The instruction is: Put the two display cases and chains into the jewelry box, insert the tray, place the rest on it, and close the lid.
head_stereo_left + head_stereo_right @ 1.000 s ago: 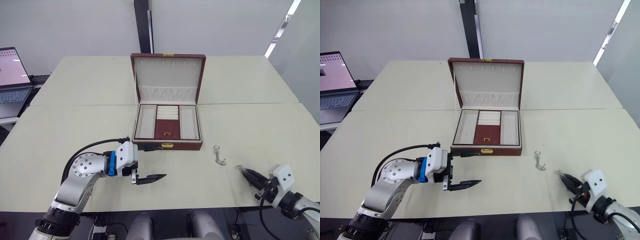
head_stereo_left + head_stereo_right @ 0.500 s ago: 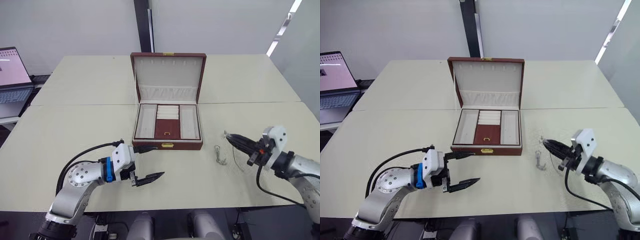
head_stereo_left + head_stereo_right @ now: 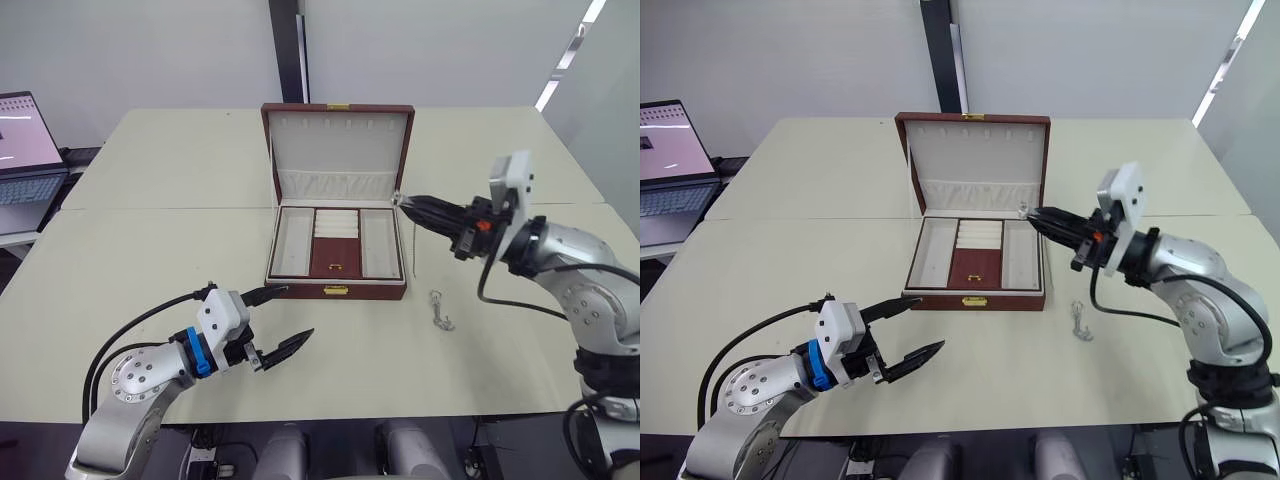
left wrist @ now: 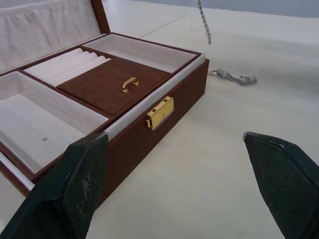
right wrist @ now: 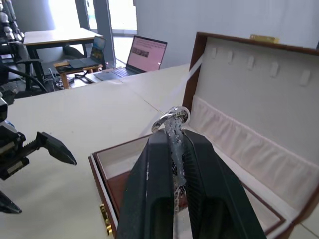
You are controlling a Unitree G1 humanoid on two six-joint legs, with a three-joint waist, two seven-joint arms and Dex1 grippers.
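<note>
Pale tables (image 3: 150, 260), laptop (image 3: 25, 150), white wall (image 3: 130, 50)

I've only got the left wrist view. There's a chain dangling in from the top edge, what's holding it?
Observer: The right hand is shut on that chain, pinching its ring end, close to the right rim of the jewelry box.
Operator: Is the lid fully open?
Observer: Yes, the lid stands upright, its cream lining facing the robot.
Operator: Anything else nearby?
Observer: An open laptop sits off the table's left side.
</note>
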